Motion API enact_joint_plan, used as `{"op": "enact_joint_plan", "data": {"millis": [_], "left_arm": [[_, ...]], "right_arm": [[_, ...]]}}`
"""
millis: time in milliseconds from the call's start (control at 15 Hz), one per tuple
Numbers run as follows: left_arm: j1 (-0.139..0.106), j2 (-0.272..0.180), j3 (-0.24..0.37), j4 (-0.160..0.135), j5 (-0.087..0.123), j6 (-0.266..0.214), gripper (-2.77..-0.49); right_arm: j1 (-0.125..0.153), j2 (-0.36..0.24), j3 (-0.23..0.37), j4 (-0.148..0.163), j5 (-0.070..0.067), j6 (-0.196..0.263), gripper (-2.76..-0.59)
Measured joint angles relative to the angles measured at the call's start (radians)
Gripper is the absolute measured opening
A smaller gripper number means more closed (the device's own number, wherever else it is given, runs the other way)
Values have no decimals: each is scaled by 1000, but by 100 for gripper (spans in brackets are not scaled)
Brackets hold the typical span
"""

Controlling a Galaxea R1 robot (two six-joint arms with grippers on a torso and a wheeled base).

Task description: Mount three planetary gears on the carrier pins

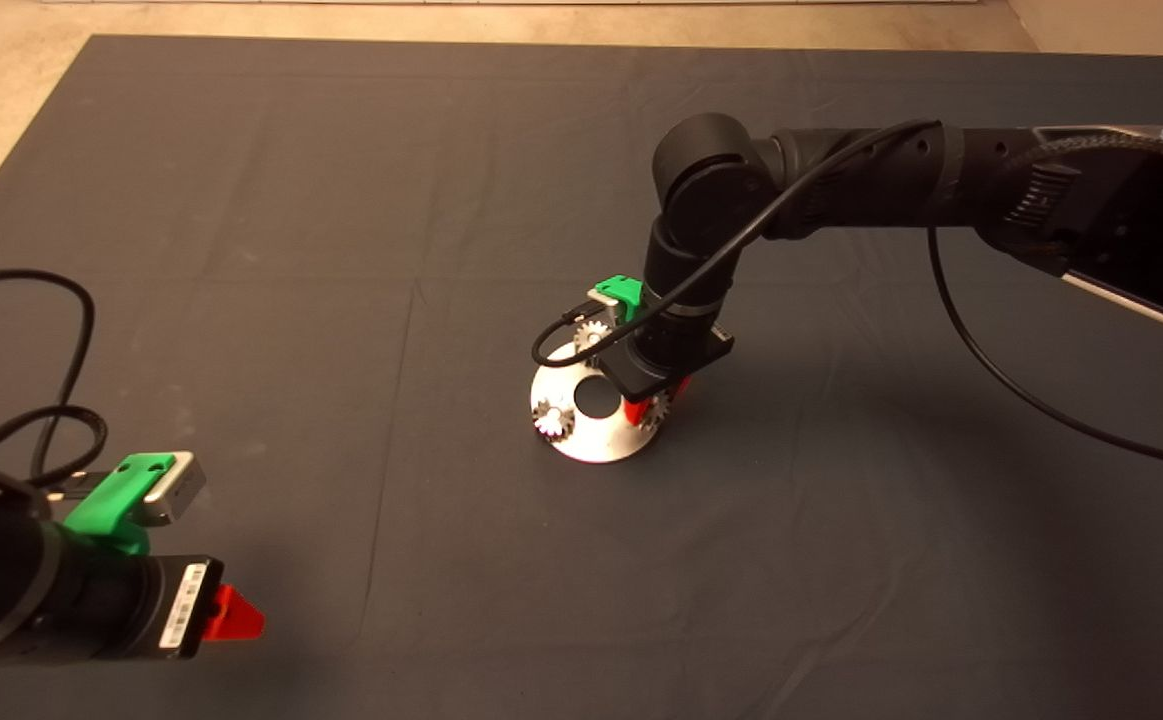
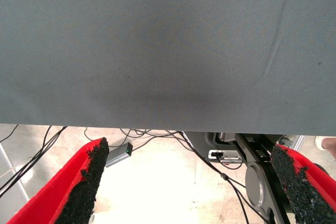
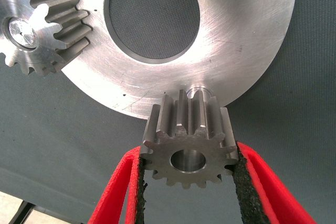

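Though unlabelled, gear (image 3: 188, 145) between fingers (image 3: 242, 182).

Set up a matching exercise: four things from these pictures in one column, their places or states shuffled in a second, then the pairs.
1. right pincer
2. left pincer
3. gear on the disc's near-left pin
4. disc

A. parked at the mat's lower left, open
B. seated, pin showing through its hole
C. flat on the mat, large central hole
D. shut on a gear beside a bare pin

Pairs: 1-D, 2-A, 3-B, 4-C
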Motion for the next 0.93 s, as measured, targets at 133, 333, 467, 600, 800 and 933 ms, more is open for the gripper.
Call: {"op": "enact_joint_plan", "data": {"millis": [133, 333, 467, 600, 800, 933], "left_arm": [[0, 0, 0, 0, 0, 0, -106], [0, 0, 0, 0, 0, 0, -106], [0, 0, 0, 0, 0, 0, -106], [0, 0, 0, 0, 0, 0, -106], [0, 0, 6, 0, 0, 0, -106], [0, 0, 7, 0, 0, 0, -106]], "right_arm": [[0, 0, 0, 0, 1, 0, -241], [0, 0, 0, 0, 0, 0, -241], [0, 0, 0, -3, 1, 0, -241], [0, 0, 0, -8, 1, 0, -241], [3, 0, 0, -23, 1, 0, -241], [3, 0, 0, -25, 1, 0, -241]]}}
